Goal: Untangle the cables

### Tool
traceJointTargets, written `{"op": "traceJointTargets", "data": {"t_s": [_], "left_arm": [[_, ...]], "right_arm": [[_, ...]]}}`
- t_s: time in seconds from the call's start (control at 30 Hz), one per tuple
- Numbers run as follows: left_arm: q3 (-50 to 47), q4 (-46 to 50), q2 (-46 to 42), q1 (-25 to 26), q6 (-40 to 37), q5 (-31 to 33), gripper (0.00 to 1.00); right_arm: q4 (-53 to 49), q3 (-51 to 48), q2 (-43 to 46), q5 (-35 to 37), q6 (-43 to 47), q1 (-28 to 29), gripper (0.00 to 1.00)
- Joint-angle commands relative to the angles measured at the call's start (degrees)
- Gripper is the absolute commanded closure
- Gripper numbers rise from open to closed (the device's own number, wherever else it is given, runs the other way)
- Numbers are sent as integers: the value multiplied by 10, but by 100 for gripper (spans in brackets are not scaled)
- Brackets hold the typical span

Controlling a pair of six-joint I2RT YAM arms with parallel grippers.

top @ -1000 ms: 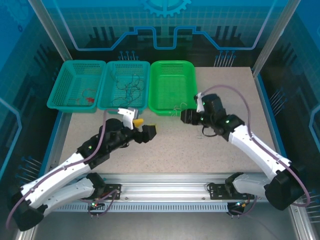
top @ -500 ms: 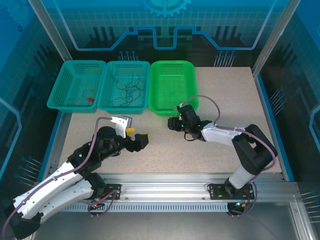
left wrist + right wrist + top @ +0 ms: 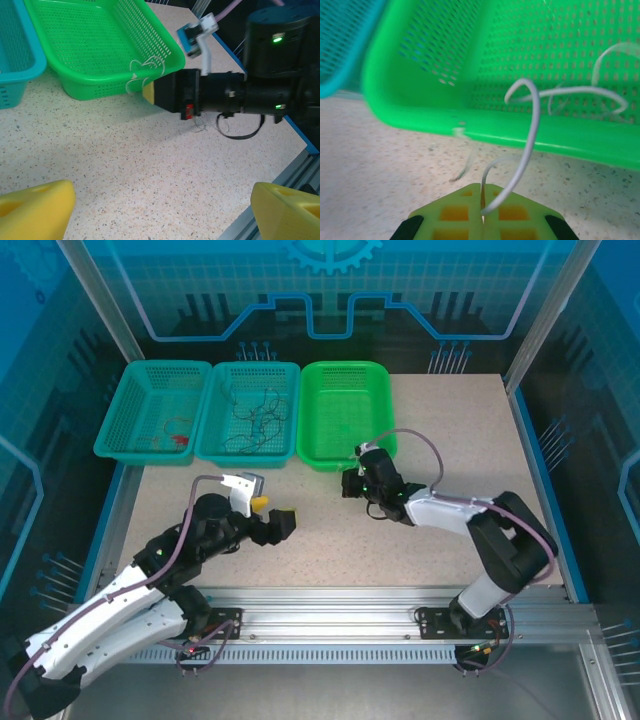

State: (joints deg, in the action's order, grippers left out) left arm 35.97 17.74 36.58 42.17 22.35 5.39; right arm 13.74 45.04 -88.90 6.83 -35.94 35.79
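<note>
A whitish cable (image 3: 537, 120) rises from between the closed fingertips of the right gripper (image 3: 482, 200). It arches upward and curls over the near rim of the green basket (image 3: 420, 115) just ahead, where more pale loops lie inside. Fine pale strands (image 3: 201, 125) rest on the table (image 3: 100, 160) beneath the gripper's body. Well off to the gripper's left, dark cables (image 3: 255, 418) lie tangled in the middle teal basket (image 3: 215, 390). A red cable (image 3: 178, 436) lies in the far-left teal basket (image 3: 118, 415).

Right gripper (image 3: 481, 200) closed (left gripper (image 3: 160, 210) agape)
</note>
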Motion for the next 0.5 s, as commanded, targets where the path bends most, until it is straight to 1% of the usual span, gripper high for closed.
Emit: {"op": "traceJointTargets", "data": {"t_s": [0.0,0.07,0.13,0.2,0.3,0.33,0.37,0.4,0.43,0.47], "left_arm": [[-9,4,-6,2,-8,6,8],[-8,-2,-6,2,-6,2,8],[-10,-12,-4,2,-2,-2,8],[-11,-18,0,3,0,-4,8],[-11,-21,4,2,2,-3,8],[-11,-21,4,2,3,-2,8],[-12,-22,5,3,2,-2,8],[-12,-22,4,3,3,0,8],[-10,-20,5,3,2,-1,8],[-8,-18,4,3,2,-1,8]], "right_arm": [[-15,4,73,-23,23,11,100],[-49,41,86,-15,32,6,100],[-74,94,70,-22,39,-9,100],[-83,144,32,-35,44,-26,100],[-99,236,-52,-60,49,-53,100],[-115,277,-86,-70,52,-61,97],[-145,326,-122,-86,54,-69,85],[-185,373,-149,-106,55,-76,67],[-230,424,-178,-137,58,-84,52],[-271,460,-194,-155,62,-89,47]]}}
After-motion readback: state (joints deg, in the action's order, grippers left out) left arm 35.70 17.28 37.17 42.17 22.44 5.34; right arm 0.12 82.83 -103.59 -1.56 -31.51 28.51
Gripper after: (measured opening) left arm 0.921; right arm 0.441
